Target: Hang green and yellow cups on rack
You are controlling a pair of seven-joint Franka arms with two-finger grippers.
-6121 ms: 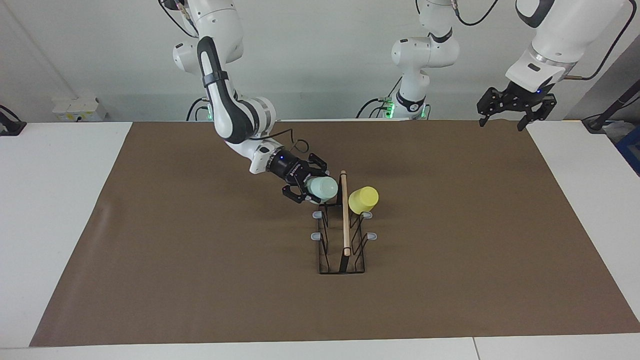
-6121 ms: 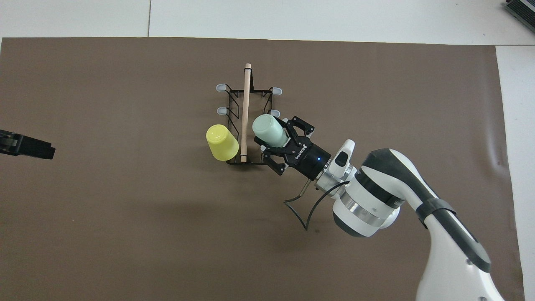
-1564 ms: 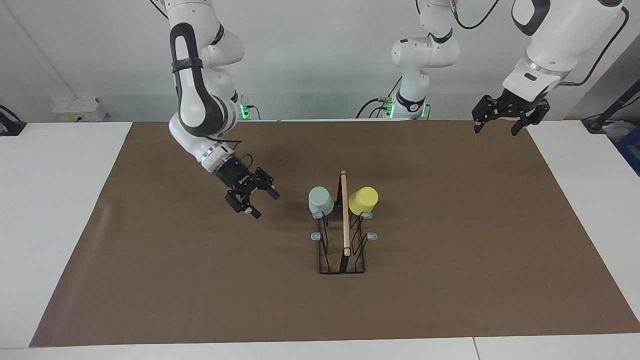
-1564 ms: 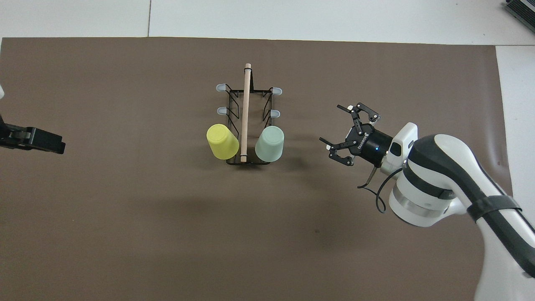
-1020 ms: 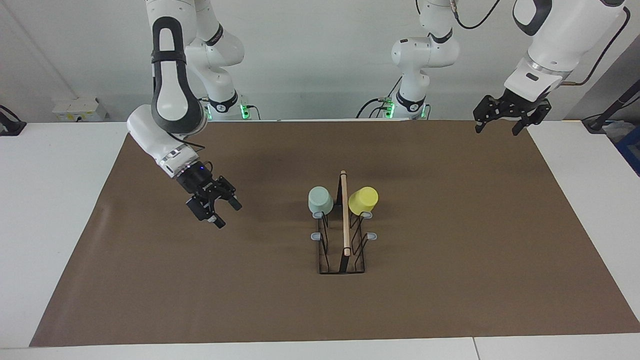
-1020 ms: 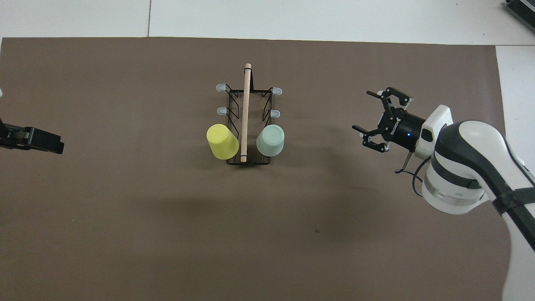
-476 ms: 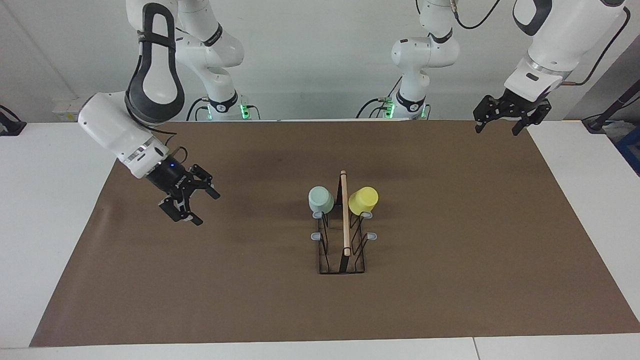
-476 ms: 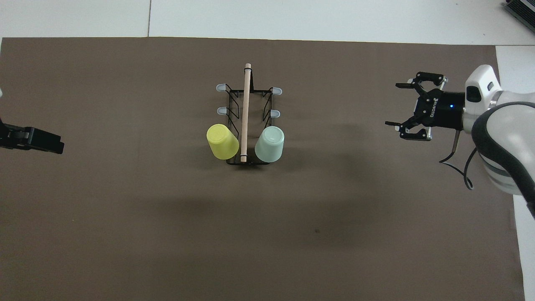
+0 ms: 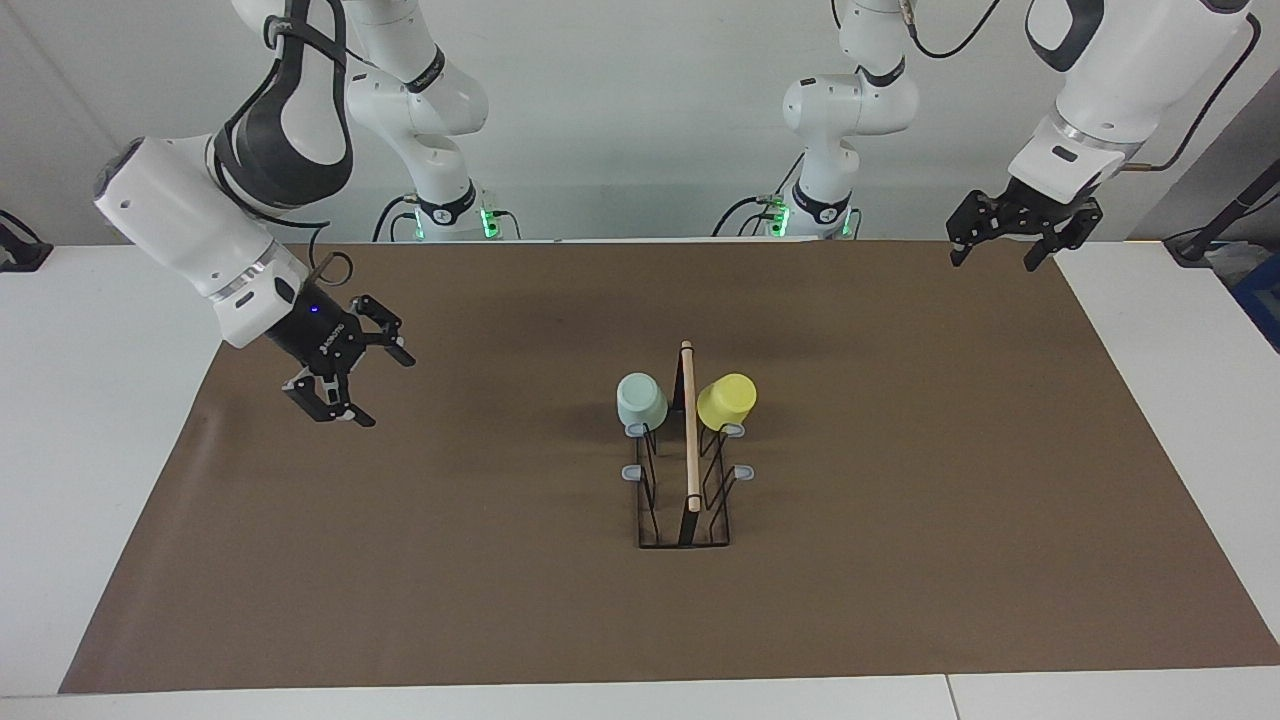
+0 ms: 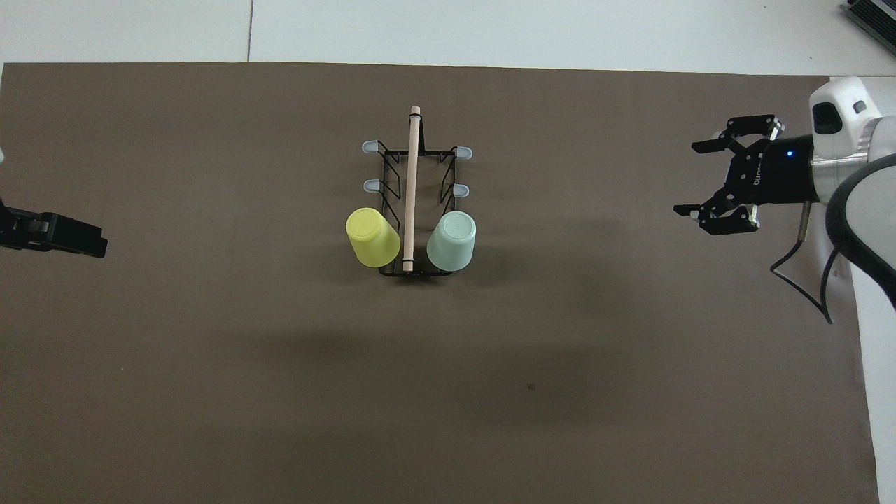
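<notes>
Change since earlier frames: right end effector has drawn away from the rack toward the right arm's end of the tabletop, leaving the green cup on its prong; left arm, rack and yellow cup unchanged.
Tabletop: white surface carrying a large brown mat.
Right arm: reaches in over the mat's edge at its own end; its end effector hangs above bare mat, fingers spread wide, holding nothing.
Left arm: waits raised at its own end; left end effector hangs over that end of the mat, fingers apart, empty.
Rack: black wire frame with a wooden rod along its top, standing near the mat's middle.
Green cup: upside down on the prong nearest the robots, on the side toward the right arm.
Yellow cup: upside down, tilted, on the matching prong toward the left arm.
</notes>
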